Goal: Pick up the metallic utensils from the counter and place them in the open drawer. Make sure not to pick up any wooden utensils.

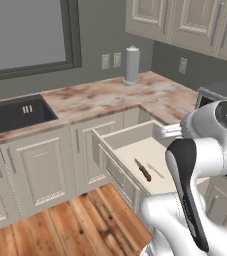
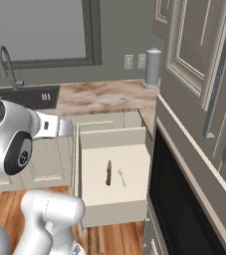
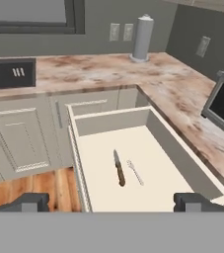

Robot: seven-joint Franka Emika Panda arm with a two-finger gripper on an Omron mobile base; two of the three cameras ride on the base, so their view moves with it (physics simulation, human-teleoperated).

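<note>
Drawer (image 1: 130,150) pulled out below the marbled bench (image 1: 110,95) in the left base view, knife (image 1: 143,170) and slim silver utensil (image 1: 155,170) lying apart on its pale smooth floor. Right base view: same pair, walls well clear. Hand view: jaws (image 3: 111,201) spread wide, empty, both utensils beyond them, bare floor between.
</note>
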